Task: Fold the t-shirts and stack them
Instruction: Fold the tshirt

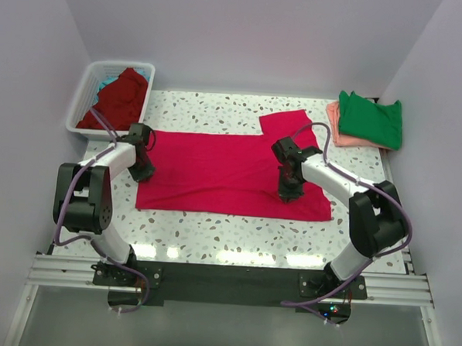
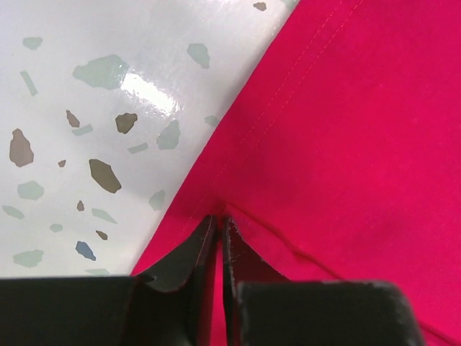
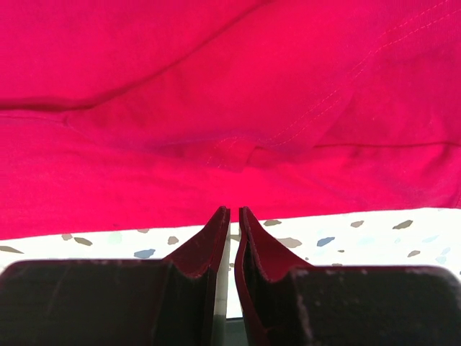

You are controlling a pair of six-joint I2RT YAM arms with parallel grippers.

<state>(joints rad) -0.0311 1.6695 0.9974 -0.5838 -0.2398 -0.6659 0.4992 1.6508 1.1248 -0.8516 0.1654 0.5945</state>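
Black pincer fingers rise from the bottom edge of each wrist view, dull and scuffed, tapering to thin tips. Of the two, the left pincer is nipped on the hem of the crimson-pink t-shirt. The cloth is drawn to a small peak at the tips, with creases running off it. The right pincer has its jaws pressed almost together with a thin slit between them. Its tips hover above the shirt, short of its front edge.

At the upper left of the overhead view a white slatted plastic basket holds a crumpled dark red t-shirt. A bit of teal cloth shows at its far side, most of it buried. At the upper right a folded green t-shirt lies on a salmon-pink t-shirt, which shows only as a strip along the left edge.

The crimson-pink t-shirt lies spread flat in the middle of the table, one sleeve sticking out toward the top of the frame. The arms cover parts of its left edge and right half. Its knit is smooth and matte with stitched hems, and the right wrist view shows one layer folded over another. The table is glossy white terrazzo flecked grey, brown and blue, with patches of glare.
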